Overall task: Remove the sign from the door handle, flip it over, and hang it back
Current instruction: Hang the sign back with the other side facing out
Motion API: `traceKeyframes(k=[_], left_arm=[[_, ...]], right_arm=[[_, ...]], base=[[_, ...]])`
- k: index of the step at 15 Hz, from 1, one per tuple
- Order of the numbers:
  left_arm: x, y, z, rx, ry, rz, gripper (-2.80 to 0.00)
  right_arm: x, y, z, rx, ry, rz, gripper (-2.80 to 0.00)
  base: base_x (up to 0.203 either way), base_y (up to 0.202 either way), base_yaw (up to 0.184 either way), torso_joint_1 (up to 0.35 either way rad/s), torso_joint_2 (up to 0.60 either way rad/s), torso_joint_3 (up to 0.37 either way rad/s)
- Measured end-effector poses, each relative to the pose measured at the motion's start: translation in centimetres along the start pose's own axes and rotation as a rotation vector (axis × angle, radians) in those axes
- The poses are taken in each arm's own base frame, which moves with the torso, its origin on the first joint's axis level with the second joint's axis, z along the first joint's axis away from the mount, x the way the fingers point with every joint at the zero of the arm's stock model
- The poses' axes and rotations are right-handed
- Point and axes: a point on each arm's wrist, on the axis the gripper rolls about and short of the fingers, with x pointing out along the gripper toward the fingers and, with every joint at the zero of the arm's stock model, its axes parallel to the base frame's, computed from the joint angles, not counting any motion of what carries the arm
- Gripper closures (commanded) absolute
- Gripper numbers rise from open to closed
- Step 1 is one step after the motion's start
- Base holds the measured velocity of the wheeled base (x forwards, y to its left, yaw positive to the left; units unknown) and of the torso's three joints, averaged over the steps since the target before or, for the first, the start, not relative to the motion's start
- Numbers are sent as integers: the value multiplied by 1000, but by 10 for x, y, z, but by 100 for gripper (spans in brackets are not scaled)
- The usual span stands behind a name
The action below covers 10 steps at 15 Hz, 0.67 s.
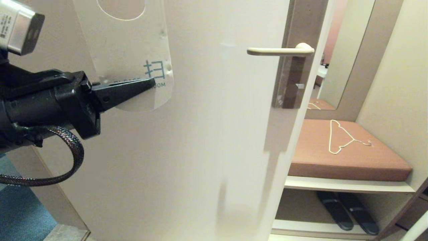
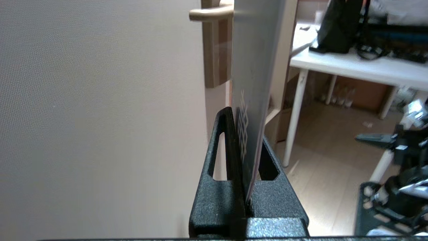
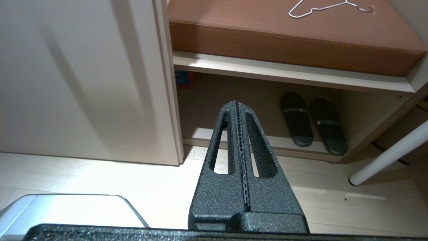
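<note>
Left hand point(image 1: 152, 81) clamped shut on lower end of flat white card sign point(image 1: 133, 50), hole end above hand, off the slim cream metal lever door handle point(image 1: 279, 51) well to hand's right: carry hole over lever's free tip, keep card vertical; right hand point(image 3: 236, 103) closed, empty, parked low.

Cut off by the head view's top edge: the sign point(image 1: 132, 50); lettering partly covered by the left gripper point(image 1: 152, 81), perhaps "ROOM".

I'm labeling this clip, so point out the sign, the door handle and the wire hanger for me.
sign point(image 1: 133, 40): head view, blank middle of the card below its hole.
door handle point(image 1: 277, 51): head view, middle of the lever.
wire hanger point(image 1: 335, 151): head view, its lower bend.
</note>
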Motion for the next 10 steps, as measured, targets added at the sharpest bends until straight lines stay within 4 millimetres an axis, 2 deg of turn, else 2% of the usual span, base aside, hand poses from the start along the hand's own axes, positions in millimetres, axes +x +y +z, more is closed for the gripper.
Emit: traceKeyframes(k=[10], left_arm=[[23,3,-14,-18,48,-116,0]], right_arm=[[0,0,0,0,0,0,0]], base=[[0,0,0,0,0,0]])
